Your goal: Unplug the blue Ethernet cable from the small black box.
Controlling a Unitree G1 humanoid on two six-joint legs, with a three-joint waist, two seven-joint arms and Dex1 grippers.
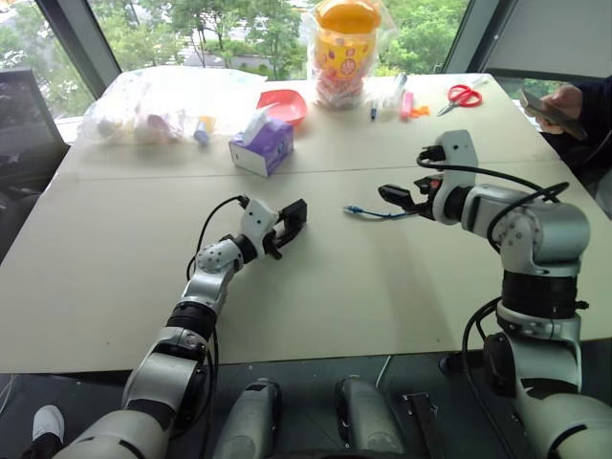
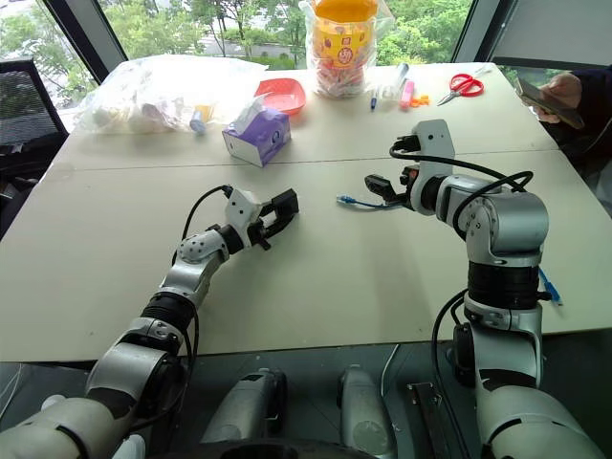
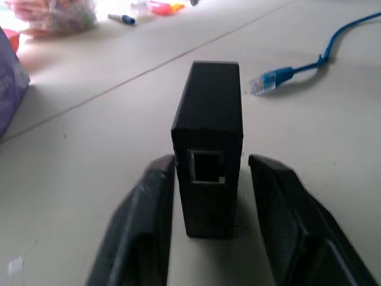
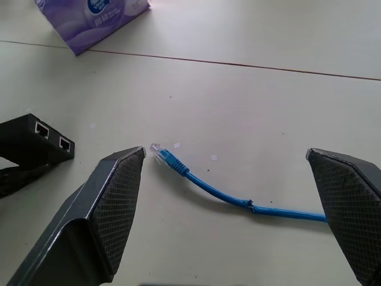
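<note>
The left arm reaches forward low over the surface (image 1: 115,268), forearm angled inward, its left end effector (image 1: 290,223) pointing roughly level toward the centre. The small black box (image 3: 208,143) stands on edge between its two fingers (image 3: 143,226); one finger touches the box's side, the other stands slightly off it, so the jaws are parted and not clamping. An empty socket faces back along the fingers in the left wrist view, and two sockets show on the box's end in the right wrist view.

The right arm bends at the elbow and comes across from the far right, its wrist raised above the surface and the right end effector (image 4: 229,173) tipped downward, fingers spread wide with nothing between them but air. Below and between those fingers the blue Ethernet cable (image 4: 238,199) lies flat on the surface, its clear-tipped plug unplugged, well apart from the box and aimed toward it.

Beyond both end effectors sits a purple tissue box (image 1: 261,145), and farther still red scissors (image 1: 465,95).
</note>
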